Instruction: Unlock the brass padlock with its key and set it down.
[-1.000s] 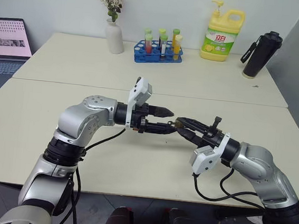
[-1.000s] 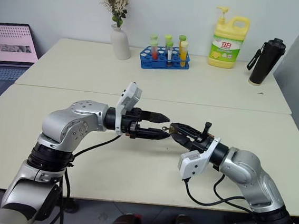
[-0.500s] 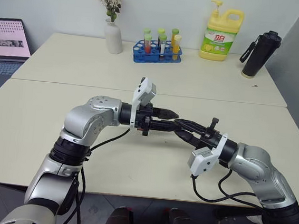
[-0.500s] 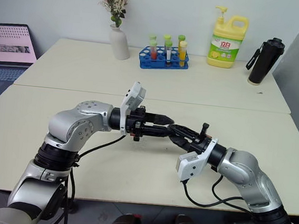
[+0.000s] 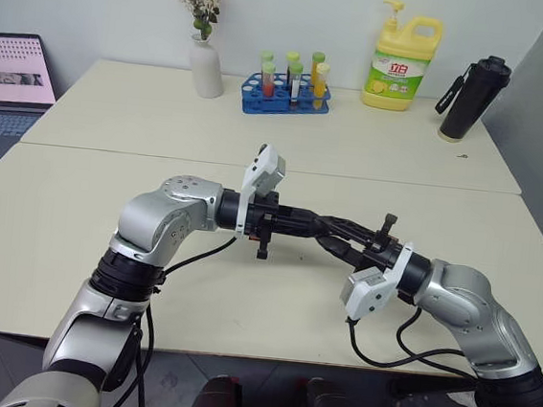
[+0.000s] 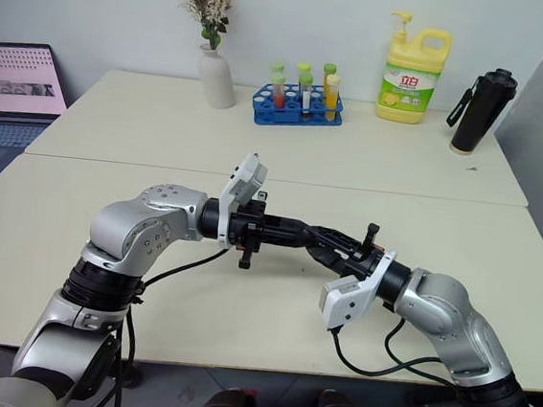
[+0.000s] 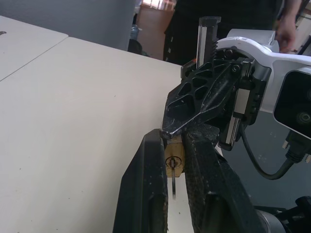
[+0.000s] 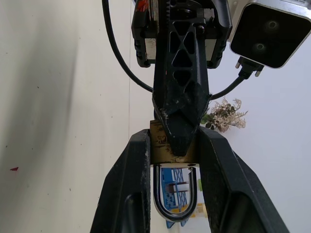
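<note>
Brass shows between our two grippers: the brass padlock [image 8: 173, 148] hangs in mid-air above the near table [image 5: 47, 240], well in front of the test-tube rack [image 5: 287, 94]. Our right gripper [image 8: 173, 160] pinches the padlock body from both sides, its two black fingers [image 8: 131, 194] pressed against the brass, with the thin silvery shackle [image 8: 175, 194] looping back between them. Our left gripper [image 7: 174, 155] comes from the opposite side, its fingers narrowed around the keyhole end of the padlock, where the key [image 7: 173, 177] sticks out of the lock face; we cannot tell whether its pads truly clamp the key or the brass. The two grippers meet tip to tip over the table.

Beyond the padlock, on the far table, the rack holds coloured tubes. Left of the rack stands a white vase [image 5: 207, 67] with dried flowers; right of the rack stand a yellow detergent bottle [image 5: 401, 62] and, further right, a black flask [image 5: 473, 88]. A laptop [image 5: 12, 78] sits far left of the rack.
</note>
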Available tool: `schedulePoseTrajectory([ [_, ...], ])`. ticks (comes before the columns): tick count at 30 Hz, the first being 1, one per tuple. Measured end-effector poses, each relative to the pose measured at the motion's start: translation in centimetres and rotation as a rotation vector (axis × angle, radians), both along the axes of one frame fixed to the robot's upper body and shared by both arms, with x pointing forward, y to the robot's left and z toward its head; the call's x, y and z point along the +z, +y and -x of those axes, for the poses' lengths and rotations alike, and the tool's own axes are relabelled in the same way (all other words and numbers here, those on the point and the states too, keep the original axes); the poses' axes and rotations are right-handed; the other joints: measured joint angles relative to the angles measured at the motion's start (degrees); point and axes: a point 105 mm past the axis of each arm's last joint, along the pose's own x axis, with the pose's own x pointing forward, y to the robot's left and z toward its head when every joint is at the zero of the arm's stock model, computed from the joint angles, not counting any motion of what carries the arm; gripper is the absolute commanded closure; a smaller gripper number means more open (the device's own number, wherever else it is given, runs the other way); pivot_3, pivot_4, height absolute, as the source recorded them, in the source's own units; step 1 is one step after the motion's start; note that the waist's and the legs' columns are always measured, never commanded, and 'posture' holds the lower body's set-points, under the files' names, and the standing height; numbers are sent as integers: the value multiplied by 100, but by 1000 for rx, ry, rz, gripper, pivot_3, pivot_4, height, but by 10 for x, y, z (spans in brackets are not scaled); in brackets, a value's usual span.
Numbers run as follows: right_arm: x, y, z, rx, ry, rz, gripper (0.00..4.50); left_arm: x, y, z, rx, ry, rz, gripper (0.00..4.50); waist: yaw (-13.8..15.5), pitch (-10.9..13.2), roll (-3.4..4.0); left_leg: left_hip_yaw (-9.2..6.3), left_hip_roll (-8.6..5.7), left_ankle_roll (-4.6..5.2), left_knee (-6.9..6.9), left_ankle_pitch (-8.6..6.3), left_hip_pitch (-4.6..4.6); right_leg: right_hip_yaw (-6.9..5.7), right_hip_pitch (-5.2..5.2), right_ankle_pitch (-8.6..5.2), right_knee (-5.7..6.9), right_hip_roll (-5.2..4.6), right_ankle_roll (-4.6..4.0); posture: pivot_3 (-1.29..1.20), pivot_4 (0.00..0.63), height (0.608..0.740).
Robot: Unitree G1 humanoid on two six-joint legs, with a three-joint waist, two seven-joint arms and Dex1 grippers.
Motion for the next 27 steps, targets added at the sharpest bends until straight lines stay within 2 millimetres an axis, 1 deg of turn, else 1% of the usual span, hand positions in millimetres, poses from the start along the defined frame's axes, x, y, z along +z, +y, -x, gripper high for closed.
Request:
schedulePoseTrajectory([
  [2, 0, 0, 0, 0, 6, -4, 3560, 0, 0, 0, 0, -1, 1, 4335, 0, 0, 0, 0, 0, 0, 0, 0, 0, 0, 0, 0, 0, 0, 0, 0, 150, 740],
  [6, 4, -2, 0, 4, 20, -31, 2156, 0, 0, 0, 0, -2, 1, 4335, 0, 0, 0, 0, 0, 0, 0, 0, 0, 0, 0, 0, 0, 0, -1, 0, 150, 740],
  [7, 7, -5, 0, -7, 18, -36, 1689, 0, 0, 0, -1, -6, 2, 4335, 0, 0, 0, 0, 0, 0, 0, 0, 0, 0, 0, 1, 0, 0, -1, 0, 150, 740],
  [8, 9, -8, -2, -19, 18, -39, 1501, 0, 0, 0, -1, -9, 3, 4335, 1, 0, 0, 0, 0, 0, 0, 0, 0, 0, 0, 0, 0, 0, -1, 0, 150, 740],
  [9, 10, -14, -3, -39, 33, -50, 1448, 0, 0, -1, -3, -14, 5, 4335, 1, 0, 0, 1, 0, 0, 0, 0, -1, 0, 0, 1, 0, -1, -2, 0, 150, 740],
  [10, 10, -24, -5, -73, 74, -70, 1448, 0, 0, -1, -3, -18, 6, 4335, 12, 0, -1, 0, -1, 0, 1, 0, -1, -1, 1, 1, -1, -1, -2, 0, 150, 740],
  [11, 4, -36, -6, -114, 134, -71, 1448, -1, 1, -3, 2, -20, 2, 4335, 31, 0, -1, 1, -3, 0, 1, 0, -1, -3, 4, 2, -3, -3, -3, 0, 150, 740],
  [13, -5, -51, -7, -168, 245, -94, 1448, -2, 1, -5, 5, -23, 5, 4335, 38, -1, -1, 2, -3, 1, 1, 0, -1, -2, 5, 3, -4, -3, -4, 0, 150, 740],
  [15, -10, -63, -6, -210, 384, -162, 1830, -3, 2, -7, 11, -36, 0, 4335, 28, 0, -1, -1, -2, 1, 0, 0, -1, 0, 4, 2, -2, -2, -4, 0, 150, 740],
  [16, -10, -63, -2, -208, 443, -187, 2043, -3, 2, -7, 10, -42, -2, 4335, 26, 0, 0, -3, -1, 1, 0, 0, 0, -1, 4, 2, -1, -2, -3, 0, 150, 740],
  [18, -8, -58, 8, -166, 546, -220, 2687, -3, 0, -7, -4, -51, -6, 4335, -6, 0, 0, -3, 1, 1, -1, -1, 1, -1, 4, -1, -1, 2, 1, 0, 150, 740],
  [20, -7, -52, 19, -130, 635, -230, 3520, -2, -1, -7, -10, -65, -6, 4335, -13, 0, 0, -6, 0, 1, -1, -1, 2, -3, 4, -4, 0, 6, 7, 0, 150, 740],
  [23, -6, -46, 26, -104, 736, -255, 4500, -3, 0, -10, -8, -85, -15, 4335, -9, 0, 0, -6, 0, 1, -1, 0, 2, -4, 4, -7, 0, 6, 12, 0, 150, 740],
  [27, 1, -38, 28, -72, 812, -308, 4500, -6, -3, -6, -45, -107, -38, 4335, -6, 0, 0, -3, 0, 1, 0, -1, 1, -3, 4, -7, -2, 5, 13, 0, 150, 740],
])
